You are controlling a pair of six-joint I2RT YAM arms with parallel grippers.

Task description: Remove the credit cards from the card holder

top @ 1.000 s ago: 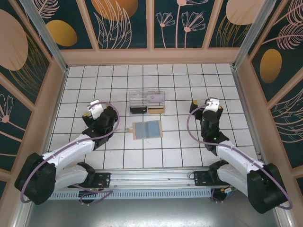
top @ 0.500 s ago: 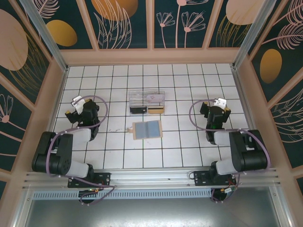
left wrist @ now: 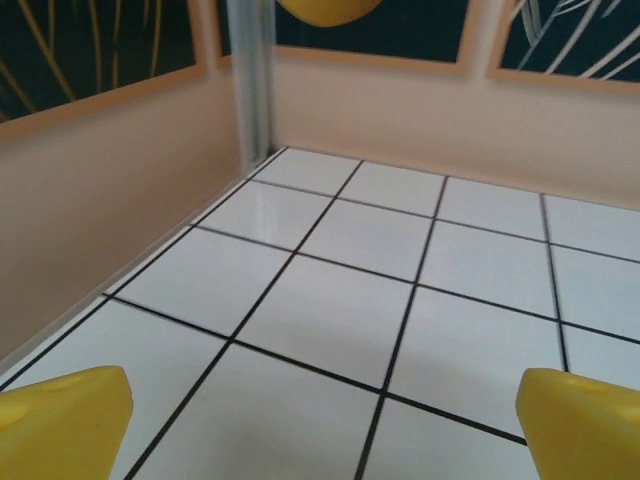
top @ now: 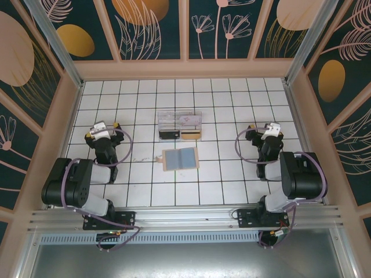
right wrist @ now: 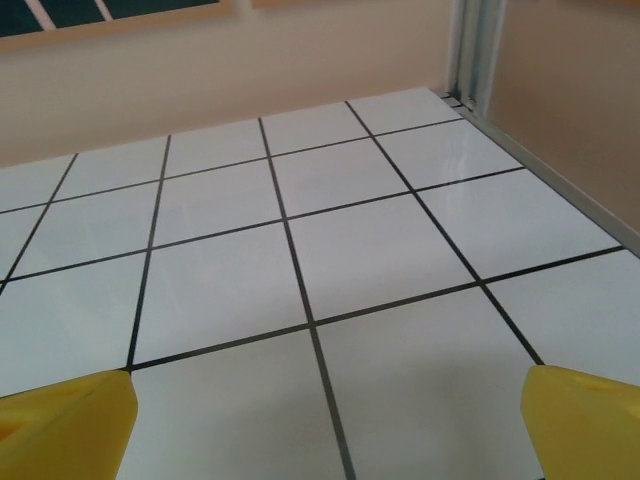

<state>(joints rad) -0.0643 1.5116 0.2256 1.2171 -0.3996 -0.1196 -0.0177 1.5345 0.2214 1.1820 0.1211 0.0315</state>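
Plainly, one card holder point(top: 180, 158) lies opened flat near the middle of the tiled bench point(top: 232, 174), blue-grey lining up and tan edge showing. Whether any cards sit in its pockets cannot be told.

Just beyond it stands one clear plastic box point(top: 179, 124) with compartments. The near left one holds a black block point(top: 168, 134) and the near right one a tan piece point(top: 191, 134). The far compartment holds something pale with pink marks.

Two arms flank the holder, each well apart from it. The left claw point(top: 102, 130) hangs over bare tiles on the left, its yellow fingertips point(left wrist: 60, 420) spread wide with nothing between them. The right claw point(top: 266, 131) hangs likewise on the right, its fingertips point(right wrist: 585, 420) fully parted and gripping nothing.
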